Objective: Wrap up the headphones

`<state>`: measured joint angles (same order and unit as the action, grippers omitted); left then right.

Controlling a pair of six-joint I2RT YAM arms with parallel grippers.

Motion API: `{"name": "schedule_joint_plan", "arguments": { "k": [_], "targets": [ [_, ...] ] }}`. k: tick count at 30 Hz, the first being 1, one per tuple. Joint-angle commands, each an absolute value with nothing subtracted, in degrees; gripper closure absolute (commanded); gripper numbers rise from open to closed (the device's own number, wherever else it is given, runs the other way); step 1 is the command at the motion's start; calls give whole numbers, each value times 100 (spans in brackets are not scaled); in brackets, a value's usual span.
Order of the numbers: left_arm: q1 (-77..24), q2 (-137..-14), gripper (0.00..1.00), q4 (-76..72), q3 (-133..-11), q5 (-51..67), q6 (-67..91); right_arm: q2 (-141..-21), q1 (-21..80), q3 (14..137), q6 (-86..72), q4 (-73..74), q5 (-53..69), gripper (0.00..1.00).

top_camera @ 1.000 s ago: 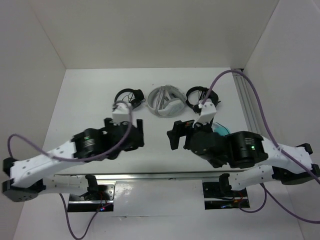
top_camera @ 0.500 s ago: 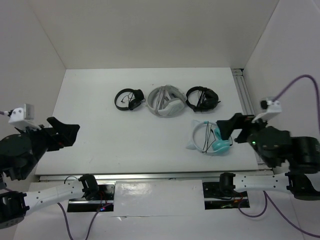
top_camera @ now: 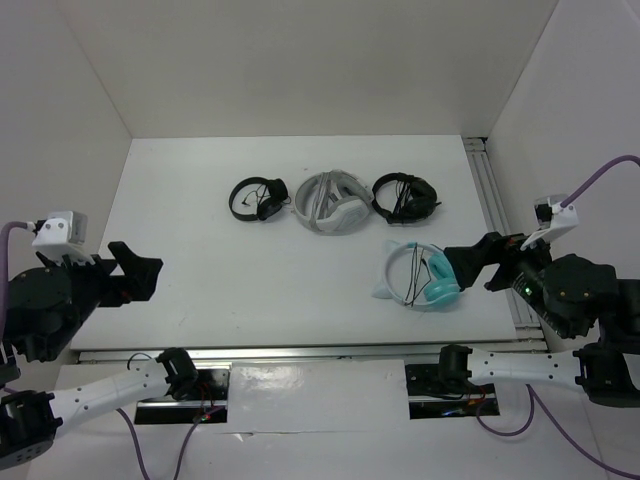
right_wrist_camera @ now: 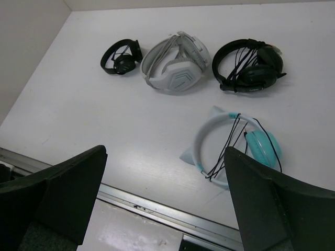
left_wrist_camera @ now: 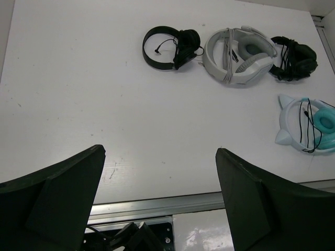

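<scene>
The teal headphones (top_camera: 420,275) lie flat on the white table at the right front, white headband with ear points to the left, black cable wound across the band. They also show in the left wrist view (left_wrist_camera: 306,130) and in the right wrist view (right_wrist_camera: 233,147). My left gripper (top_camera: 135,275) is open and empty, raised at the far left edge. My right gripper (top_camera: 478,262) is open and empty, raised just right of the teal cups. In the wrist views both grippers (left_wrist_camera: 159,196) (right_wrist_camera: 165,196) hang over the table's front rail.
Three other headphones lie in a row at the back: small black ones (top_camera: 258,197), white-grey ones (top_camera: 328,203) and black ones (top_camera: 405,196). A metal rail (top_camera: 300,352) runs along the front edge, another rail (top_camera: 492,205) along the right side. White walls enclose the table.
Both arms have pulled back from the middle of the table to its sides and front, uncovering the teal headphones. In the last half second they shifted only slightly.
</scene>
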<state>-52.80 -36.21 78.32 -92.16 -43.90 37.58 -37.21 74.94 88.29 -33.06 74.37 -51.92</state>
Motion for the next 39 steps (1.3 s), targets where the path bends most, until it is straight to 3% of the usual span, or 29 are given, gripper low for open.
{"name": "schedule_joint_plan", "arguments": {
  "k": [1,39],
  "targets": [
    [-5247,-3630,0,7831,-9176,-4324,3673,-3885,7471,8789,-3190,7523,-5212,0],
    [-5247,-3735,0,7726,-8947,-4219,3779,-3902,7471,8719,-3199,7137,-5229,0]
  ]
}}
